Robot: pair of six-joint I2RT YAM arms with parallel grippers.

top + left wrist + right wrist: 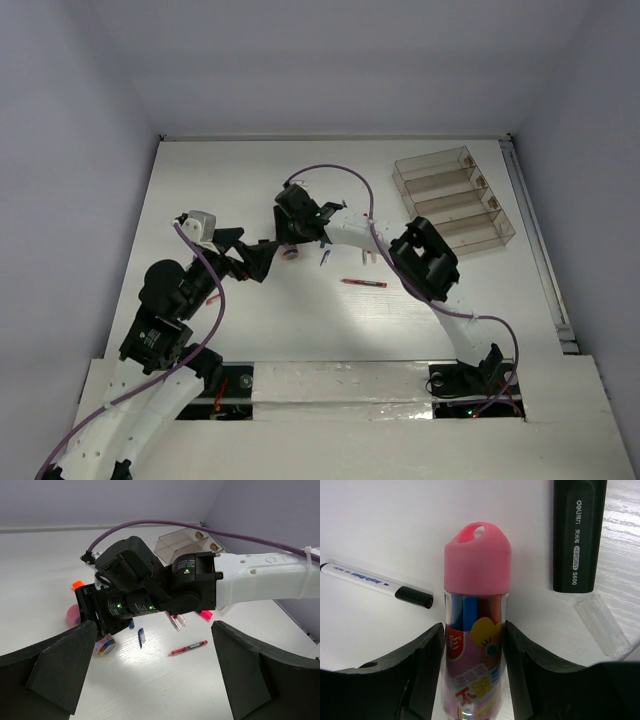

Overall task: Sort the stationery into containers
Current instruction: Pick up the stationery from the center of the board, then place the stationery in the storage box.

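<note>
Stationery tube [475, 630], pink cap, clear body, prob. pens [469, 611] inside

**Overhead view:** bright, even light from above. White table [230, 190] glaring near its centre. Faint, soft shadows under the left arm [190, 290] and right arm [440, 270]. Walls [70, 150] a dull lilac.

**Left wrist view:** sheen on the table close in front. Left gripper [154, 627] fingers [55, 670] dark and soft-edged.

**Right wrist view:** tube [476, 605] crisp, print legible. Table at upper left washed to plain white. Right gripper [475, 630] fingers [415, 680] black, surface detail lost.
</note>
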